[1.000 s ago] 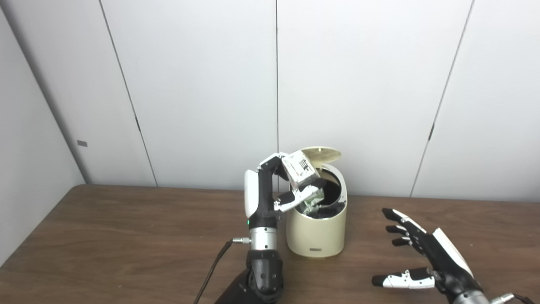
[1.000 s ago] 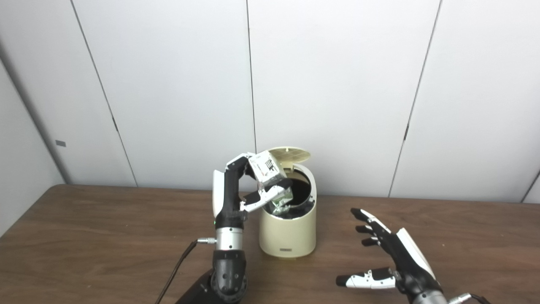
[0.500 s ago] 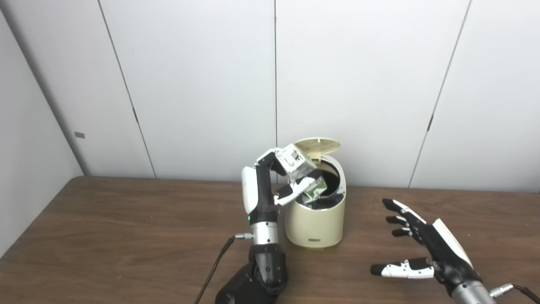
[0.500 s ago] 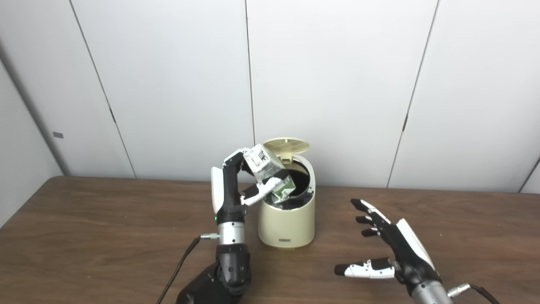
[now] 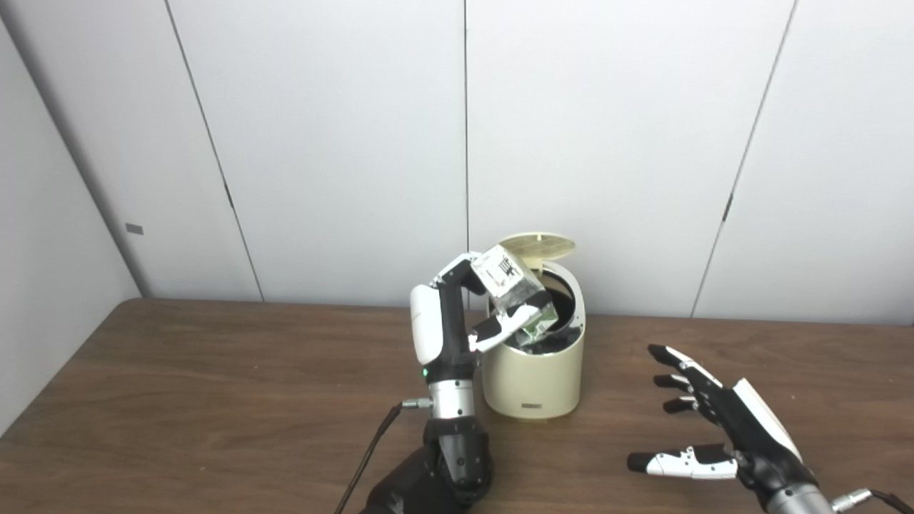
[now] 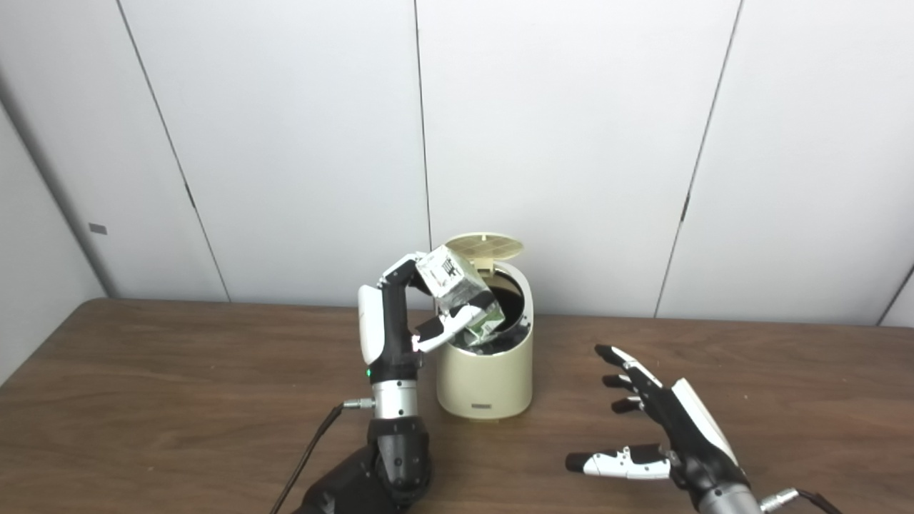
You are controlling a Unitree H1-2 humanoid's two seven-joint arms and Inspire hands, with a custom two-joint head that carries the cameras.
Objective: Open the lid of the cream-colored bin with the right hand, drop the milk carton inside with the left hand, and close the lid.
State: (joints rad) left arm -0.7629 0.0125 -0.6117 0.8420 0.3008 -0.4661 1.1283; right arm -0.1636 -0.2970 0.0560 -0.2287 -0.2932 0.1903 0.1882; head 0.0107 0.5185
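I have the left hand [image 5: 457,314] pinching the carton [image 5: 515,294] between thumb below and fingers [image 5: 457,270] above, tilted with its lower green end dipping over the near-left rim of the bin [image 5: 532,371]. The lid [image 5: 537,243] stands open at the back, hinged upward, and the dark mouth is exposed. The carton sits over the left part of the opening rather than over its centre; whether its lower corner touches the rim or something dark inside I cannot tell. In my judgement the step in hand is the drop. To do it well I would carry the carton a little further right and toward the lid so its whole body is over the mouth, steepen the tilt so the green end leads downward, then part thumb and fingers together so it falls clear and does not hang on the rim. The risk I note is a release from the present offset, which could leave the carton propped on the edge and block the lid. The right hand [image 6: 664,428] hovers spread and empty above the worktop [image 5: 214,400], well apart from the bin, available for closing.
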